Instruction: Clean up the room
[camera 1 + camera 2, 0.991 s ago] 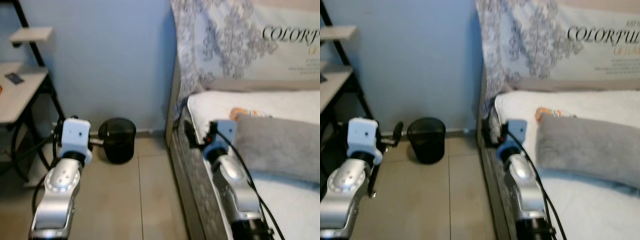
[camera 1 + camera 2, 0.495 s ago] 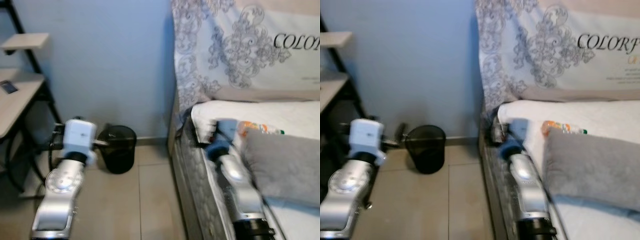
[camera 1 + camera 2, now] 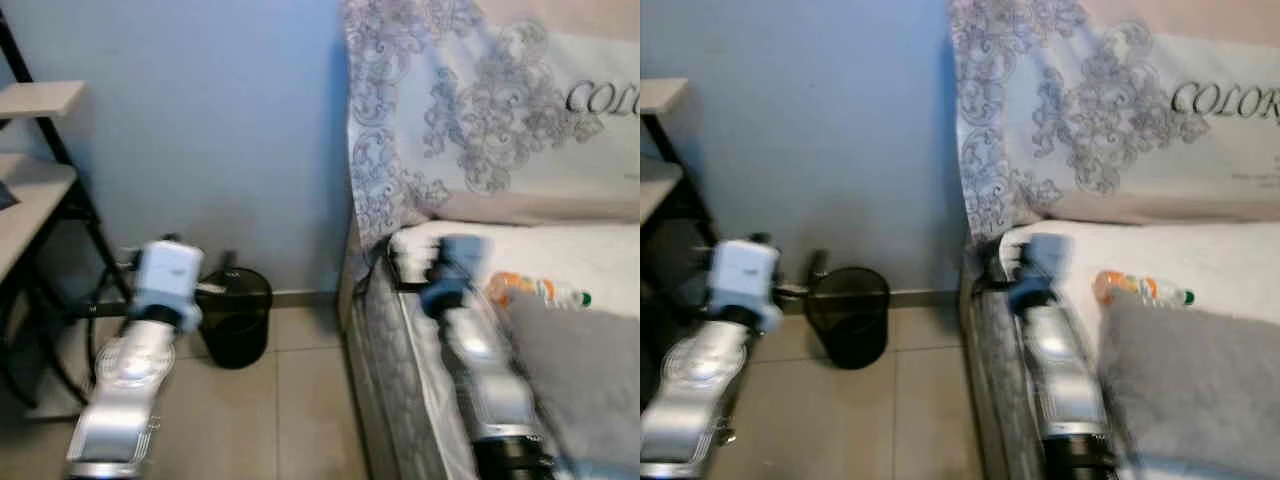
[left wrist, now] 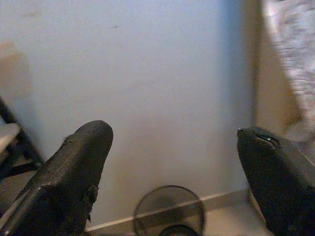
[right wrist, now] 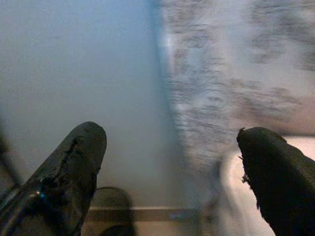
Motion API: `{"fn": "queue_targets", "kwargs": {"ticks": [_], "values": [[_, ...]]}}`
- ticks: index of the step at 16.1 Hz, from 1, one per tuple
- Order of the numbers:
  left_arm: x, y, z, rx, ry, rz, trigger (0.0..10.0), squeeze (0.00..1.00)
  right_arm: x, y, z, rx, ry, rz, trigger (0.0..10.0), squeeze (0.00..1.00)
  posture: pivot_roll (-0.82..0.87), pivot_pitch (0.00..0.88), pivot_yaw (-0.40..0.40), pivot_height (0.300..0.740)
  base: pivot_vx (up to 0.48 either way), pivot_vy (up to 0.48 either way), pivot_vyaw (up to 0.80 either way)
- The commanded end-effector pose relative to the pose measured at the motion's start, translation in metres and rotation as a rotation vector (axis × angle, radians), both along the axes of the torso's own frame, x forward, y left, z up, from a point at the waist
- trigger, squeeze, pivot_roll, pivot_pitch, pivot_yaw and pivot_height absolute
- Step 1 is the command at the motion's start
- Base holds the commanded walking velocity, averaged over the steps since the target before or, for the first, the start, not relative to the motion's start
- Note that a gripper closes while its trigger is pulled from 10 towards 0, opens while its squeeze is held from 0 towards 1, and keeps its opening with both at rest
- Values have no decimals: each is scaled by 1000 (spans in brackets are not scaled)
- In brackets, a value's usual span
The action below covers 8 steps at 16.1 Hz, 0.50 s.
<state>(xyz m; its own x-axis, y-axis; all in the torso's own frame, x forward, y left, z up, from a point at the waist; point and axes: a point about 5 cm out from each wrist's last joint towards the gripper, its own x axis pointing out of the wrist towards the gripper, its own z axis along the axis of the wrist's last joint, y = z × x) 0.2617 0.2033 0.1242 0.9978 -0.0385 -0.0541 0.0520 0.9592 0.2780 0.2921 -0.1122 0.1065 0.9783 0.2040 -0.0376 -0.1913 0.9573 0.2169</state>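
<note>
Fingers of both grippers stand well apart with nothing between them, as the two wrist views make plain.

Left eye view: the left gripper [image 3: 215,287] hangs over the floor, just in front of a black mesh bin [image 3: 238,318] that stands against the blue wall beside the bed [image 3: 395,400]. The right gripper [image 3: 400,262] reaches out over the near edge of the bed, close to its head corner. A plastic bottle [image 3: 537,291] with an orange label lies on its side on the white sheet, near that edge, between the patterned pillow [image 3: 470,120] at the head and a grey pillow [image 3: 585,380] further down. The picture is blurred.

Right eye view: the same bottle shows a green cap pointing away from the right gripper, apart from it but near.

Left wrist view: the black fingers [image 4: 74,177] frame the wall and the bin's rim below.

Right wrist view: the fingers [image 5: 69,172] frame the wall, the patterned pillow and a corner of the white sheet.

I judge the bottle to be the thing to clear. It looks light and thin-walled, so it should dent under a hard squeeze, and it is smooth and round, so it may roll on the soft sheet. Taking it across the labelled middle of its body seems safest.
</note>
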Motion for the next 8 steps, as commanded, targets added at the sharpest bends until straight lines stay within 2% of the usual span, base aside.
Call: {"fn": "queue_targets", "kwargs": {"ticks": [1,4,5,6,8], "values": [[2,-9,3,-4,-11,-32,10000,169,1,-12,2,-18,-6,-30,10000,1000,98,0,-14,740,398,0,0],[3,-9,3,-4,-11,-33,10000,165,1,-13,2,-19,-7,-35,10000,1000,97,7,-12,740,396,0,0],[3,-9,4,-5,-10,-33,10000,165,0,-13,3,-18,-12,-38,10000,408,96,12,-10,740,398,0,0],[4,-9,4,-6,-9,-33,10000,165,-1,-13,4,-13,-15,-41,10000,0,94,15,-8,740,394,0,0],[4,-9,4,-6,-9,-35,10000,165,-2,-12,5,-9,-22,-44,10000,0,94,15,-8,740,396,0,0]]}}
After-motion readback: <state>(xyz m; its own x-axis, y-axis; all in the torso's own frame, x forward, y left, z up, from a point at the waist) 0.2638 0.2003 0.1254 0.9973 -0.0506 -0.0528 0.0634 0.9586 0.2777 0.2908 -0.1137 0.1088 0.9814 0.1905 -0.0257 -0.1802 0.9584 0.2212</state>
